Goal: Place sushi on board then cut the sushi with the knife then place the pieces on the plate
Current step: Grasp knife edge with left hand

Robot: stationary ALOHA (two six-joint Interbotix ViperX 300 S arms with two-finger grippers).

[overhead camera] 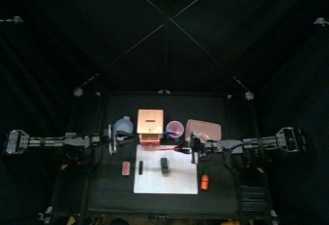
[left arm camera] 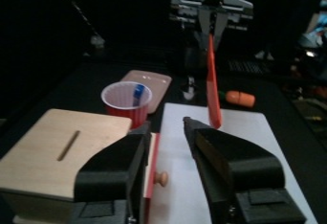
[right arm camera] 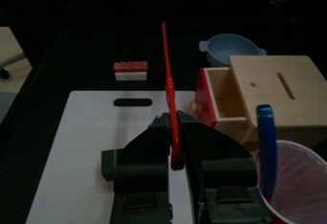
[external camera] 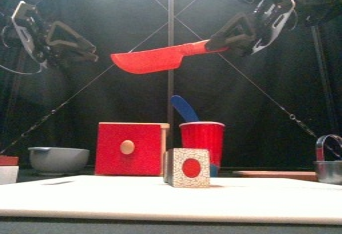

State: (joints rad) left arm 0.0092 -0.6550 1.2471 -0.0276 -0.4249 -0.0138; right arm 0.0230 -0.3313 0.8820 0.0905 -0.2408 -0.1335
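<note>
A sushi roll (external camera: 191,166) with a red centre stands on the white cutting board (overhead camera: 180,183), and from above it is a dark block (overhead camera: 164,163). My right gripper (external camera: 249,34) is shut on the red knife (external camera: 160,56), holding it level high above the roll. The right wrist view looks along the blade (right arm camera: 166,75), which is clamped in the gripper (right arm camera: 170,146). My left gripper (left arm camera: 166,132) is open and empty, raised off the board's back left corner. The pink plate (overhead camera: 203,129) lies at the back right.
The wooden box with a red drawer front (external camera: 131,148) and a red cup (external camera: 203,138) holding a blue knife (external camera: 183,108) stand behind the board. A blue-grey bowl (external camera: 56,158) is at the back left. A red-and-white toy (overhead camera: 126,168) and an orange toy (overhead camera: 205,181) flank the board.
</note>
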